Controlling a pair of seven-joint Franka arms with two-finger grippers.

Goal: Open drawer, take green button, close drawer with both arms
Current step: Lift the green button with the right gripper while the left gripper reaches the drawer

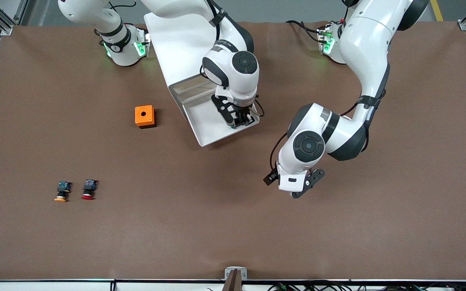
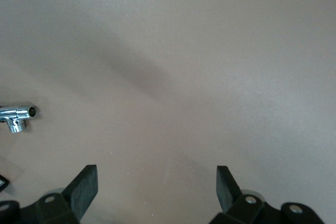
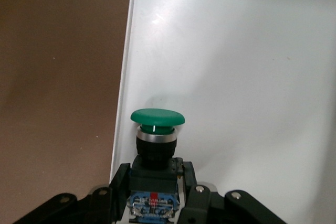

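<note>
The open white drawer (image 1: 200, 121) is sitting mid-table, pulled out toward the front cam from the white cabinet (image 1: 172, 44) at the arms' bases; taking that drawer as landmark: orange box (image 1: 144, 116) w/ a round hole on top is sitting just beside it, toward the right arm's end of the table; orange-capped button (image 1: 62, 191) and red-capped button (image 1: 89, 189) are lying side by side, well apart from the drawer, nearer the front cam and toward the right arm's end; a small chrome pipe fitting (image 2: 17, 116) is showing on the mat in the left wrist view only.

Right gripper (image 1: 242, 119) is reaching down into the drawer; its fingers are closing around the dark body of the green button (image 3: 156, 129), green cap pointing away from the gripper, w/ the drawer's white floor showing around it and its edge close by.

Left gripper (image 1: 302, 188) is hovering over bare mat, away from the drawer toward the left arm's end, fingers (image 2: 84, 187) spread wide apart, gripping nothing; that arm is waiting.
</note>
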